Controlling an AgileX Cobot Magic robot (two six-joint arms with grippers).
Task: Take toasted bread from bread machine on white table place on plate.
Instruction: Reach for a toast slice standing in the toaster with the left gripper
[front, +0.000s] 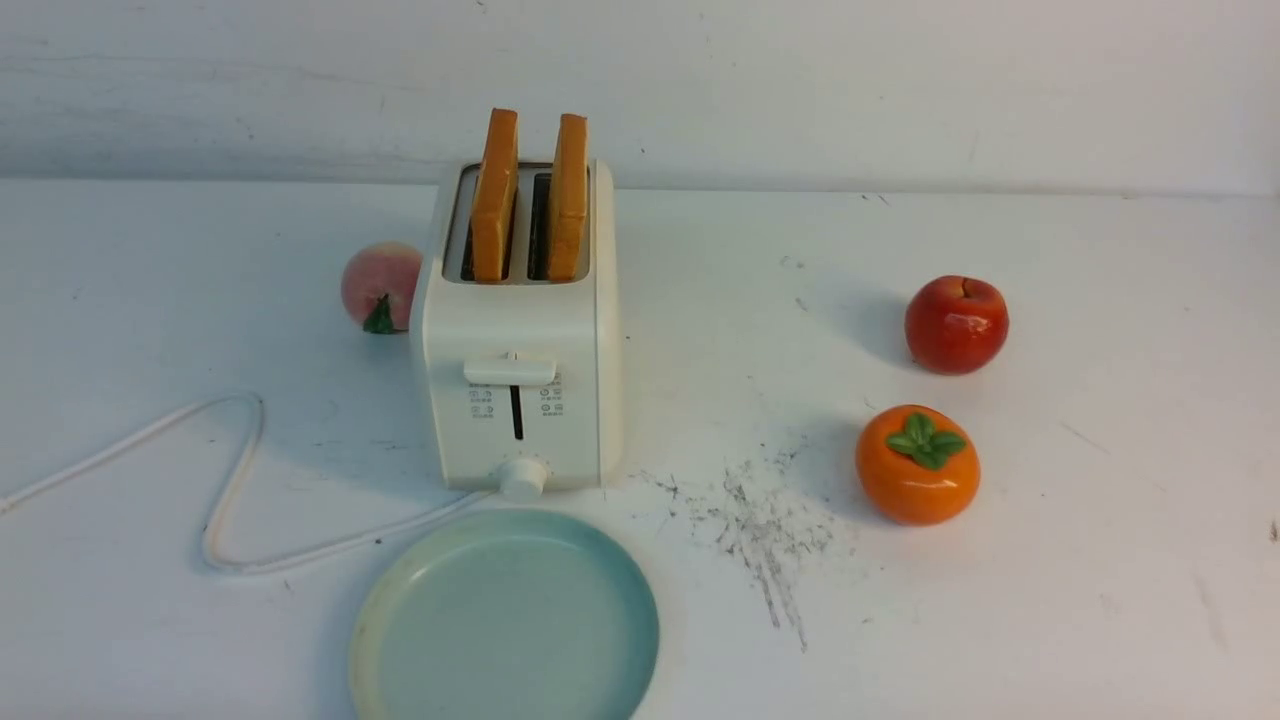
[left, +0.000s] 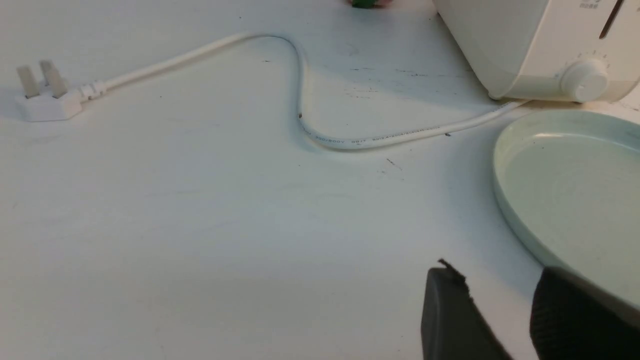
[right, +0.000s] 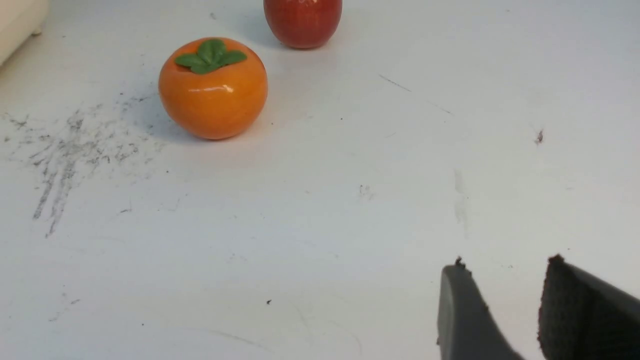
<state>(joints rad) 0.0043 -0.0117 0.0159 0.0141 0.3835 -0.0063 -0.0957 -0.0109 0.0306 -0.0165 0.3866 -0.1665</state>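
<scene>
So, your black left gripper (left: 497, 274) and right gripper (right: 506, 265) both sit partly open above the scuffed white table (front: 1050, 560), holding nothing. Two golden-tan toast slices (front: 495, 195) stand upright in the cream-white boxy toaster (front: 520, 340), thin edges toward you, bottoms hidden in the slots. The round pale blue-green plate (front: 505, 620), cut off by the frame, sits just in front.

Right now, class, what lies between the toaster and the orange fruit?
Nothing stands there: only table with grey scuff marks lies between toaster and orange fruit, as the front view shows.
</scene>
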